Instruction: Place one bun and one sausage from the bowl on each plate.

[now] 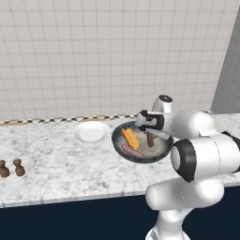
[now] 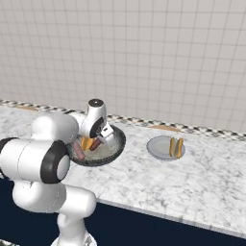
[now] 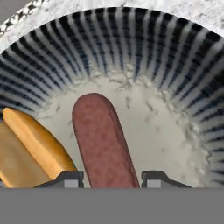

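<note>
In the hand view the gripper (image 3: 111, 178) sits low inside the bowl (image 3: 175, 65), its two dark finger tips (image 3: 70, 178) closed on either side of a reddish-brown sausage (image 3: 103, 140) that runs up from the bottom centre of the frame. An orange bun (image 3: 30, 148) lies just beside that sausage at the lower left.

In the left base view the bowl (image 1: 123, 152) sits at centre frame on the marble counter (image 1: 56, 168), holding the bun (image 1: 130, 138), the gripped sausage (image 1: 150, 139) and a second sausage (image 1: 132, 151) nearer the bowl's front rim. The white plate (image 1: 92, 131) lies bare just left of the bowl. Two small brown shakers (image 1: 11, 168) stand at the far left.

In the right base view the grey plate (image 2: 158, 146) — right of centre, well apart from the bowl (image 2: 117, 139) — carries only a bun.
</note>
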